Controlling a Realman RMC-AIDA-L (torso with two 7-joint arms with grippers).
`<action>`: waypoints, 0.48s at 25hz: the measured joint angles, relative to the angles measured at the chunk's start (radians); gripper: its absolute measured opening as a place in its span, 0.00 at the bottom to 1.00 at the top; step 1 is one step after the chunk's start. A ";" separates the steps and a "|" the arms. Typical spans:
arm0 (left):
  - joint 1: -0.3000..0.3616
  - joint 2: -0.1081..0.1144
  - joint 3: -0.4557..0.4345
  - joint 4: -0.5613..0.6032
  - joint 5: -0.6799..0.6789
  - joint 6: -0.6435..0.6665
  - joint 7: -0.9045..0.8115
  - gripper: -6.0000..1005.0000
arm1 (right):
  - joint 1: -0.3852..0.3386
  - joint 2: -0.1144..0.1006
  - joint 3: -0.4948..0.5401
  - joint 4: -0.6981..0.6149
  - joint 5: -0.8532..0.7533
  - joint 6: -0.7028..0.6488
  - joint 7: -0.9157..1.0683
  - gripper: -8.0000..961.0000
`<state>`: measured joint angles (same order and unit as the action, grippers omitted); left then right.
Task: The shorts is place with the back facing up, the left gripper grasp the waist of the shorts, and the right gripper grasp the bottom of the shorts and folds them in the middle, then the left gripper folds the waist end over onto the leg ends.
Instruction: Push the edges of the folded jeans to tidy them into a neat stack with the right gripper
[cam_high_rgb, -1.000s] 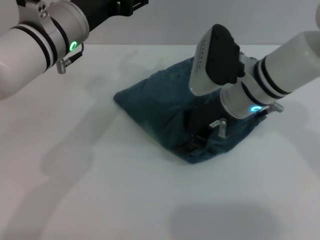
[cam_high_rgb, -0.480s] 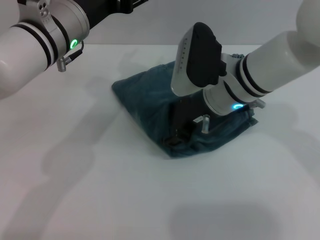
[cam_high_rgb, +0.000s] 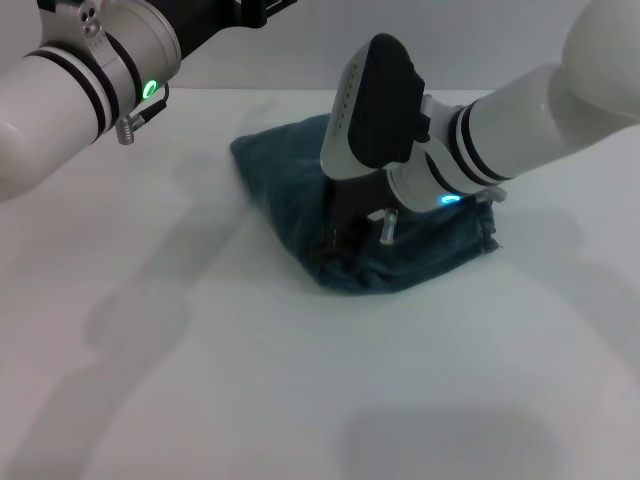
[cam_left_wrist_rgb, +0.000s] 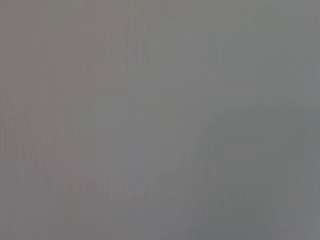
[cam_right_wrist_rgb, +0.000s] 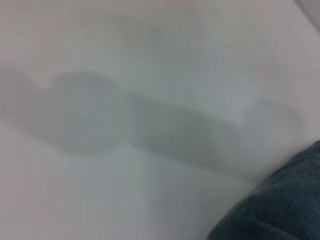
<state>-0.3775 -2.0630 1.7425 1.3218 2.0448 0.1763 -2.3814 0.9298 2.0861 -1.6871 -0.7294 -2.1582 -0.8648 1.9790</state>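
Well, the white surface (cam_high_rgb: 200, 380) fills the room's foreground, carrying soft arm shadows. The shorts (cam_high_rgb: 290, 190) lie bunched toward its far middle. The right gripper (cam_high_rgb: 340, 245) presses down on their near edge; whether its fingers are closed, I cannot tell. The left gripper (cam_high_rgb: 255, 10) hangs far left, mostly cropped.

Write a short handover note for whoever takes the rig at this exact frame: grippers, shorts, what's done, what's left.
Right gripper: down on the shorts, at the near edge of the bundle; its grip is hidden by the wrist.
Left arm: raised at the table's far left corner, gripper out of frame.
Shorts: bunched in a folded heap mid-table, waist and leg ends not distinguishable.
Done: a fold appears underway.
Left: probably finish and flatten the fold, then release.
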 joint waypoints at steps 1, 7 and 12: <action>0.000 0.000 0.000 0.000 0.000 0.000 0.000 0.84 | 0.000 0.000 0.000 0.000 0.000 0.000 0.000 0.63; 0.000 0.000 0.000 -0.002 0.000 -0.001 0.001 0.84 | -0.010 0.000 0.000 0.005 0.001 0.101 -0.004 0.63; 0.000 0.000 0.002 -0.003 0.000 -0.002 0.000 0.84 | -0.018 0.000 -0.003 0.005 0.012 0.135 -0.009 0.63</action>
<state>-0.3773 -2.0632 1.7443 1.3190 2.0448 0.1744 -2.3810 0.9118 2.0862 -1.6899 -0.7239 -2.1460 -0.7297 1.9697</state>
